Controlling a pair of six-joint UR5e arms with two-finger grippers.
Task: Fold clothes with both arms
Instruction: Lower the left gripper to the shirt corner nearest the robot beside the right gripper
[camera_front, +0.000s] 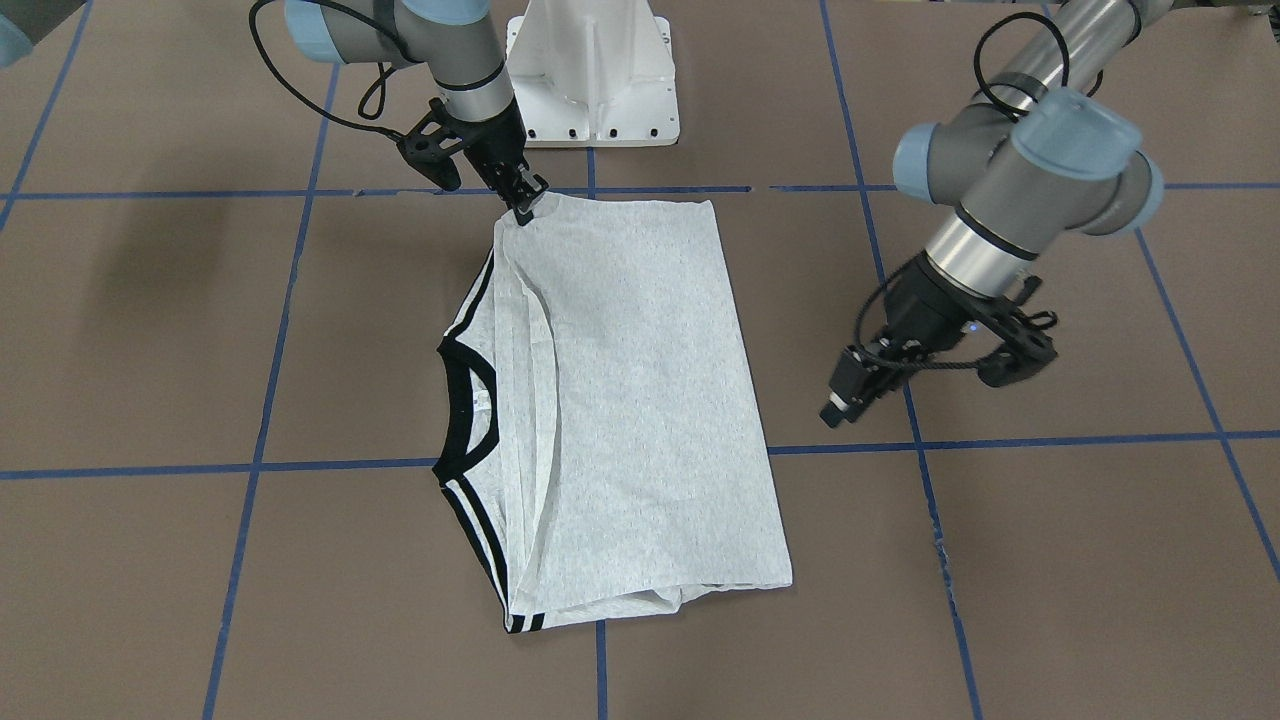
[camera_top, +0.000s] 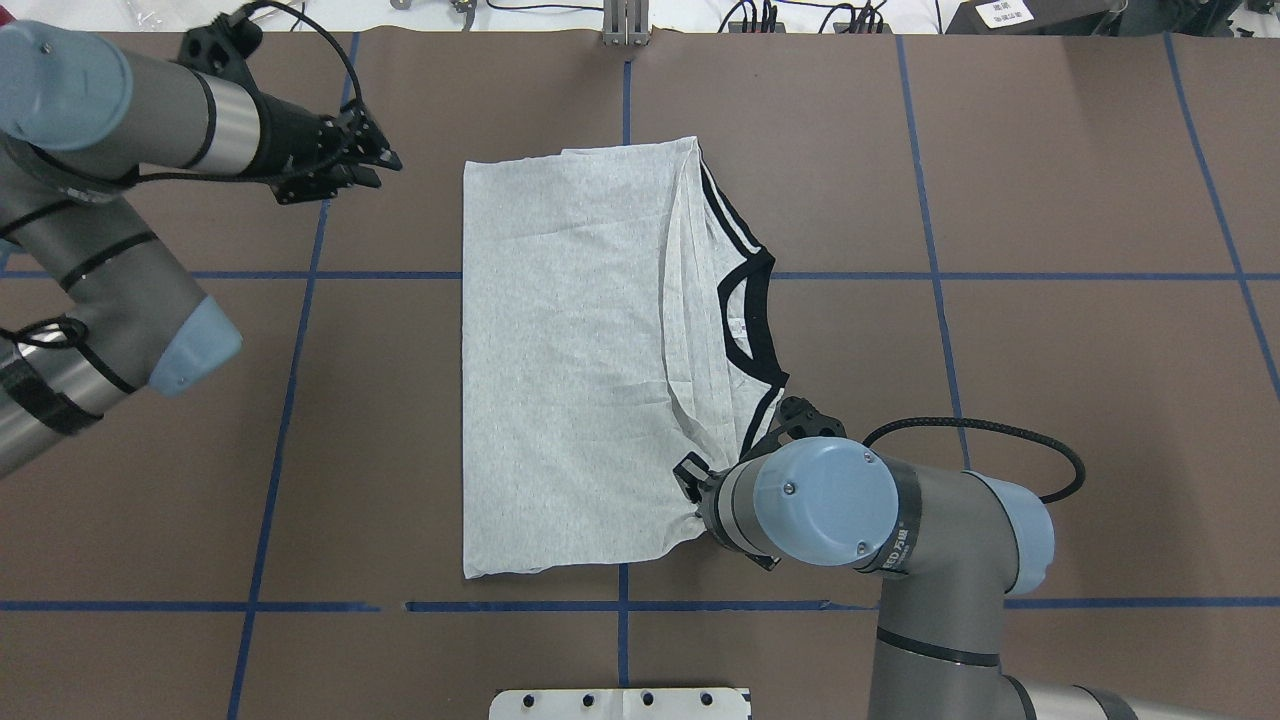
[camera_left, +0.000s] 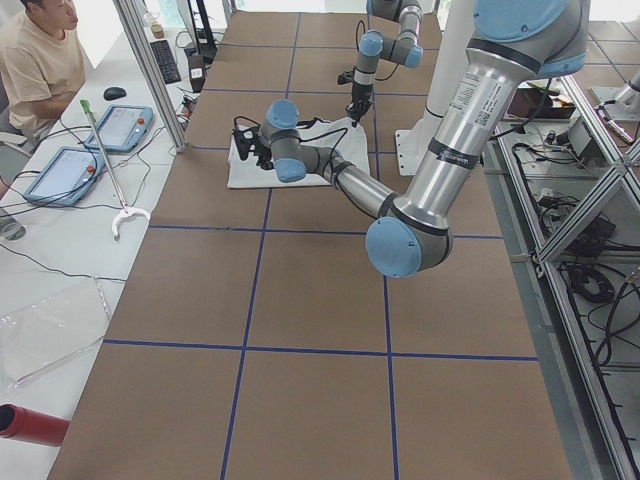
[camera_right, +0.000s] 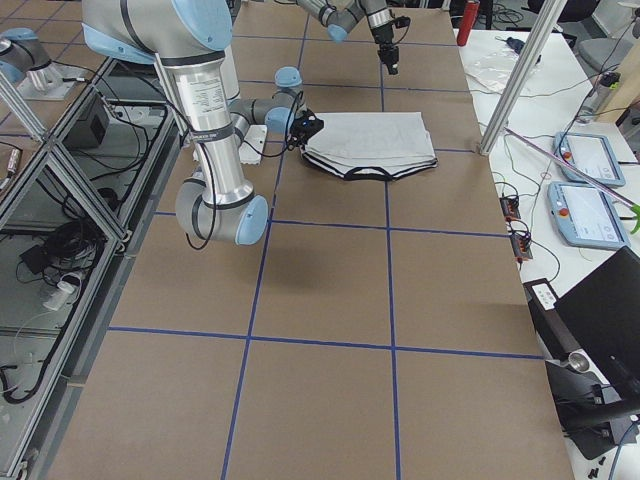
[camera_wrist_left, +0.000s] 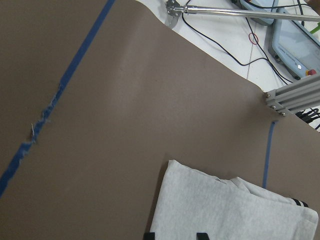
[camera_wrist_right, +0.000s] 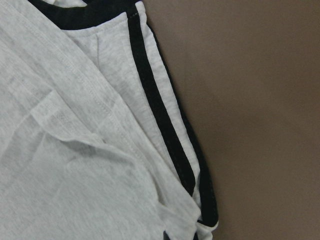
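Observation:
The light grey T-shirt (camera_front: 640, 400) (camera_top: 570, 350) lies mid-table, folded into a long rectangle with its plain side up. Its black collar (camera_front: 465, 400) and striped cuffs sit along one long edge, and the print is hidden. My right gripper (camera_front: 525, 207) (camera_top: 694, 490) is shut on the shirt's corner nearest the robot base, next to a striped cuff (camera_wrist_right: 165, 130). My left gripper (camera_front: 838, 405) (camera_top: 385, 165) hovers open and empty over bare table beyond the shirt's opposite long edge. In the left wrist view the shirt (camera_wrist_left: 225, 210) lies just ahead of the fingertips (camera_wrist_left: 201, 235).
The brown table is crossed by blue tape lines (camera_front: 600, 455). The white pedestal base (camera_front: 595, 80) stands at the robot's edge. A person (camera_left: 35, 60) sits past the far side with teach pendants (camera_left: 115, 125) and a grabber stick (camera_left: 110, 170).

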